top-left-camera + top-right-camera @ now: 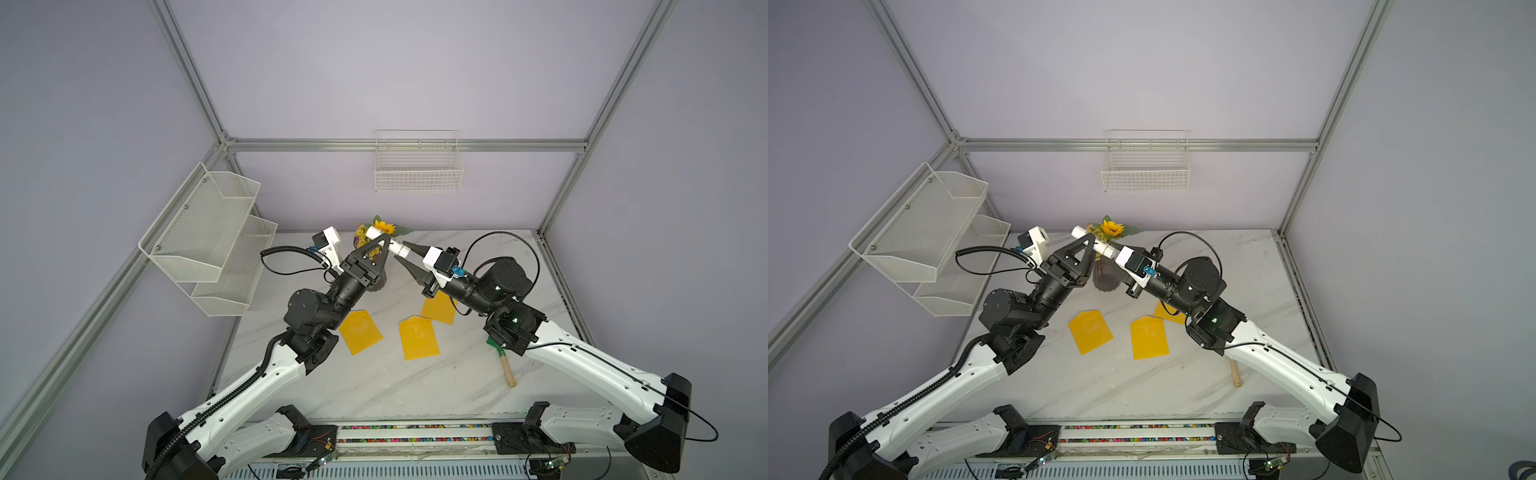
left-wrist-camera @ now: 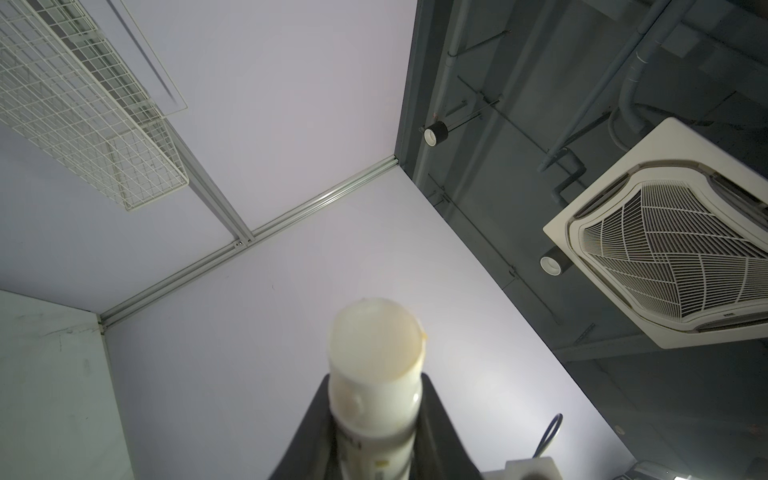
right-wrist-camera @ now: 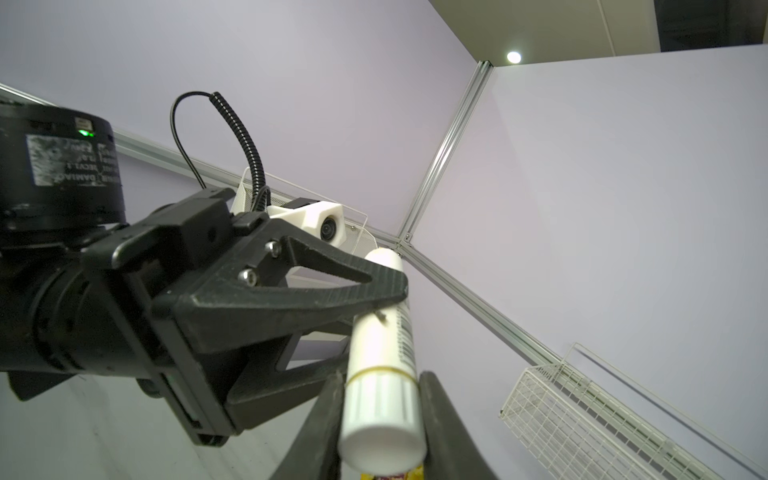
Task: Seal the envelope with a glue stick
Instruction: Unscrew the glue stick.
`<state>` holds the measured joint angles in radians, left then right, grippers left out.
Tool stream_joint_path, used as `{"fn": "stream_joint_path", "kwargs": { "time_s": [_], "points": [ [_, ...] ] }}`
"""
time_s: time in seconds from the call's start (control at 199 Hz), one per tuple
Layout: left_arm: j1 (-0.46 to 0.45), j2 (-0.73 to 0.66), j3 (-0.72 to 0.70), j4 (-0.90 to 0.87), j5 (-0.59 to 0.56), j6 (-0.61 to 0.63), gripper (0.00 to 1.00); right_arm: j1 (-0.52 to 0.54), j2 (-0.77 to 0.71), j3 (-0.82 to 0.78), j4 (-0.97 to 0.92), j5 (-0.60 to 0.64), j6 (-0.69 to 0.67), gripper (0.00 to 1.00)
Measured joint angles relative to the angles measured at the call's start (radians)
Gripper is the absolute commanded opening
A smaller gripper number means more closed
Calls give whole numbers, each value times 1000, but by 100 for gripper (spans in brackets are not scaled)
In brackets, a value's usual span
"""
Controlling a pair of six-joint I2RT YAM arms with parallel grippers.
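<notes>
**Glue stick** [image 1: 398, 248]: white cylinder with a dark-printed label. It is held tilted in the air, clear of the tabletop [image 1: 374, 386], and is shared by both sets of fingers.

**Left fingers** [image 1: 379, 247]: pinching the barrel of the stick near its middle. A rounded end [image 2: 376, 332] juts out past their tips.

**Right fingers** [image 1: 415, 249]: pressed in on the opposite end of the stick, one finger on each side. Both touch it in the right wrist view, and a thin yellowish seam rings the stick just beyond their tips. The two sets of tips stand just beside each other along the barrel.

**Yellow envelopes**, three [image 1: 359, 332] [image 1: 417, 338] [image 1: 438, 309]: flat on the tabletop, below the fingers and toward the arm bases. One lies partly under the right arm.

**Vase with sunflower** [image 1: 384, 226]: just behind and below the left fingers.

**Green rake**, wooden handle [image 1: 505, 361]: on the tabletop, well apart from the fingers, its head partly under the right arm.

**Wire basket** [image 1: 417, 166]: on the back wall, beyond the fingers.

**Mesh shelf** [image 1: 208, 232]: on the side wall, outboard of the left fingers.
</notes>
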<state>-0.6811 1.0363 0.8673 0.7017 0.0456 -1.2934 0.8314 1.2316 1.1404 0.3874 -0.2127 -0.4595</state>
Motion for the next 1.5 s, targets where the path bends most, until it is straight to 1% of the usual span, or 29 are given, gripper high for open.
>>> {"fn": "stream_joint_path", "kwargs": {
  "time_s": [0.08,0.16,0.226,0.296,0.416,0.466,0.562,0.632,0.742,0.842,0.902,0.943,0.963,0.993,1.028,1.113,1.158,1.193,1.258,1.359,1.504],
  "points": [
    [0,0,0,2,-2,-1,13,0,1,0,0,3,9,19],
    [0,2,0,8,-1,9,13,0,0,0,1,15,45,11],
    [0,5,0,15,6,35,13,1,-2,0,1,26,112,9],
    [0,7,8,16,25,77,14,2,-12,-7,1,29,213,6],
    [0,14,29,22,100,163,16,2,-61,-45,13,18,461,0],
    [0,20,38,36,146,199,16,3,-86,-64,22,8,567,0],
    [0,37,72,44,252,265,13,6,-136,-101,42,-13,810,0],
    [0,52,106,45,330,299,13,6,-164,-125,74,-37,983,1],
    [0,64,147,55,444,345,13,6,-182,-172,197,-100,1269,2],
    [3,73,173,84,531,371,13,6,-164,-206,344,-149,1494,2],
    [8,80,188,103,565,386,14,6,-138,-215,437,-174,1606,3],
    [11,80,193,113,577,397,13,6,-117,-215,493,-188,1668,6],
    [13,80,194,118,582,401,14,6,-109,-215,513,-192,1690,8],
    [13,79,196,121,586,410,13,6,-101,-215,533,-199,1714,16],
    [13,76,196,119,586,421,12,6,-98,-214,542,-204,1730,25],
    [13,63,197,92,581,446,12,6,-108,-201,510,-208,1725,43],
    [12,47,197,65,574,466,13,6,-122,-184,451,-202,1690,51],
    [12,32,197,44,556,473,15,5,-137,-168,401,-193,1652,56],
    [10,-4,186,16,504,479,15,3,-174,-137,306,-165,1558,58],
    [10,-64,140,15,422,475,14,2,-227,-92,188,-115,1378,58],
    [10,-100,77,23,294,415,14,2,-258,-66,129,-63,1069,56]
  ]
}}
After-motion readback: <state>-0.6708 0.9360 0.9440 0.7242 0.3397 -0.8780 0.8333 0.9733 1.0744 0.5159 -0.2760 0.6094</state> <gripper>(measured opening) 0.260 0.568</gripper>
